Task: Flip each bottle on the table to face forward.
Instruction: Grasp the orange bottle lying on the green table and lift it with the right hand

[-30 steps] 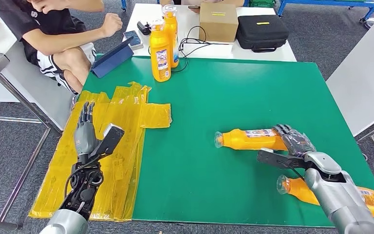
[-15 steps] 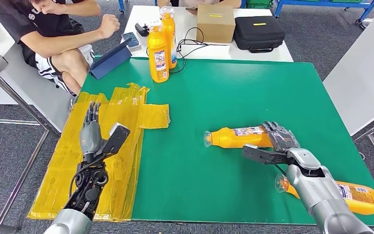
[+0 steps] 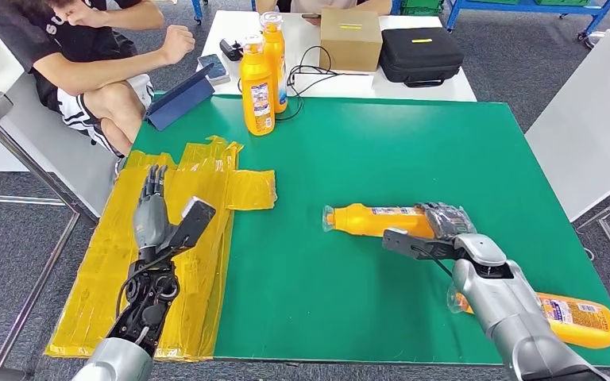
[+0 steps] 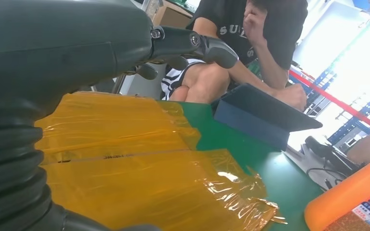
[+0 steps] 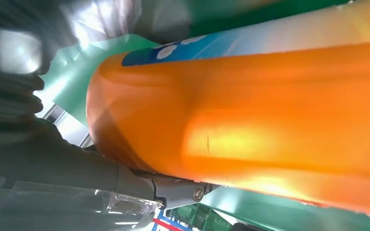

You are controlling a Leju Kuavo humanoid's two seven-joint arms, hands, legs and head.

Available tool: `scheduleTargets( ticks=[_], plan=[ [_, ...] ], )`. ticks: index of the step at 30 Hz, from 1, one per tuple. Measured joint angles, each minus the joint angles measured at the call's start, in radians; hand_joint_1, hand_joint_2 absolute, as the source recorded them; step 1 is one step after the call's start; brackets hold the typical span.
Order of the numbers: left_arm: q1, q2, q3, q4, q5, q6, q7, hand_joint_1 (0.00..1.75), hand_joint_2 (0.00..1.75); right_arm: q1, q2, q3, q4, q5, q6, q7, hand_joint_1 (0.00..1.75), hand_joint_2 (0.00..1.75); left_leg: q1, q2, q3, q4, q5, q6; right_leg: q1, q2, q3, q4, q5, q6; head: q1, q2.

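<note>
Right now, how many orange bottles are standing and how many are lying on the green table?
Standing bottles: 2
Lying bottles: 2, one gripped by the right hand, at, and one near the table's edge
Total: 4

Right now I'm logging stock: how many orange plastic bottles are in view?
4: two orange plastic bottles upright at the green table's far edge, one lying in the right hand, one lying under the right arm.

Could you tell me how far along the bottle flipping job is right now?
Looks half done: two upright orange plastic bottles stand at the far edge of the green table. In hand: the right hand grips the base end of an orange bottle lying on its side. Left: another orange bottle lying flat near the table's front right corner. The left hand hovers empty over the yellow plastic sheets.
</note>
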Motion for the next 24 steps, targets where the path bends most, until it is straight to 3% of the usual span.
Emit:
scheduleTargets(
  ticks=[19,24],
  plan=[
    [-0.006,-0.001,0.007,0.006,0.003,0.013,-0.015,0.00,1.75,-0.033,0.052,-0.020,0.034,0.100,-0.002,0.007,1.75,1.75,0.000,0.000,-0.001,0.000,0.000,0.000,0.000,0.000,0.000,0.000,0.000,0.000,0.000,0.000],
    [-0.001,-0.001,0.010,0.006,0.004,0.012,-0.024,0.00,1.75,-0.031,0.105,-0.046,0.030,0.054,-0.149,-0.039,1.75,1.75,0.000,-0.001,-0.004,0.000,0.001,0.000,0.000,0.000,-0.002,0.001,0.001,0.001,0.000,0.000]
  ],
)
